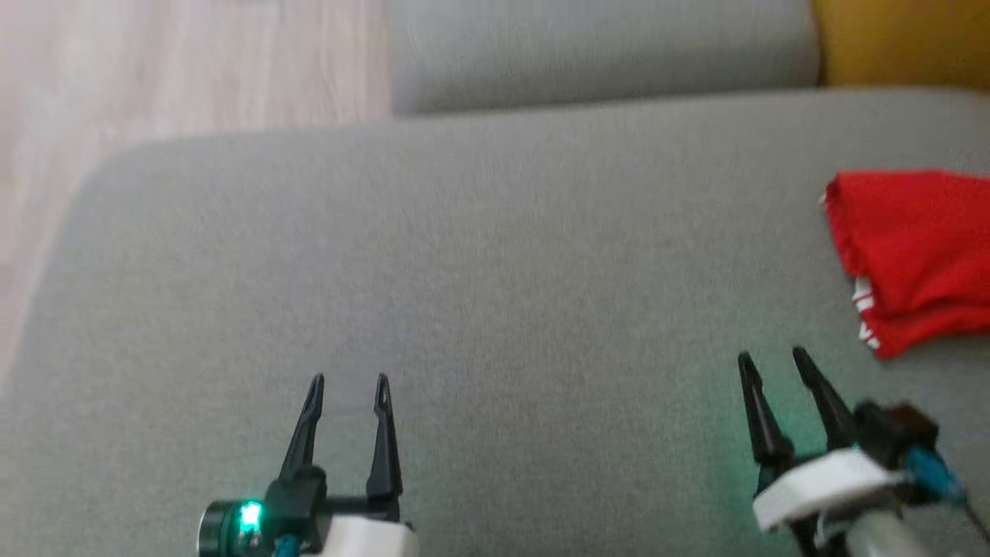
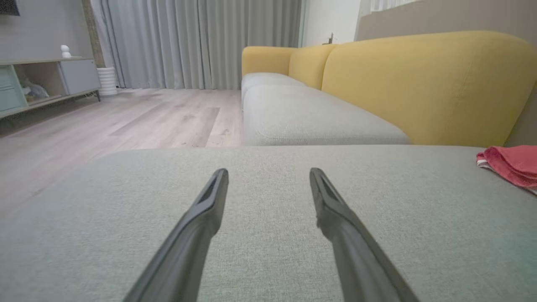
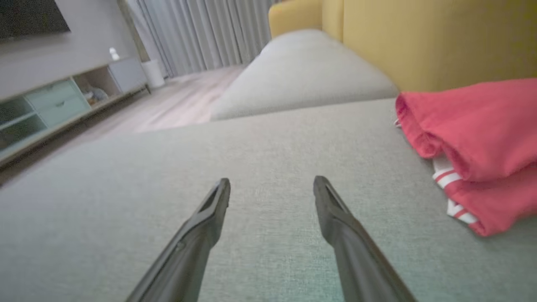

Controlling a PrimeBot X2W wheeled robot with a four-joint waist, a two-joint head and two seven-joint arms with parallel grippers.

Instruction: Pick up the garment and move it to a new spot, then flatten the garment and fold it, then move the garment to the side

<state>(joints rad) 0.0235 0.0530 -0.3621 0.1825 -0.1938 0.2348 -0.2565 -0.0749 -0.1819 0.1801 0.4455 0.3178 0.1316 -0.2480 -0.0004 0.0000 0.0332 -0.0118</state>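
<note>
Jaws of left arm (image 1: 363, 538) and right arm (image 1: 831, 480) gape empty, pointing forward low over cushion (image 1: 495, 271).

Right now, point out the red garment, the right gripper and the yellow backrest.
red garment (image 1: 916, 255), head view, middle of the cloth.
right gripper (image 1: 771, 355), head view, midway between its fingertips.
yellow backrest (image 2: 423, 88), left wrist view, front face.
</note>
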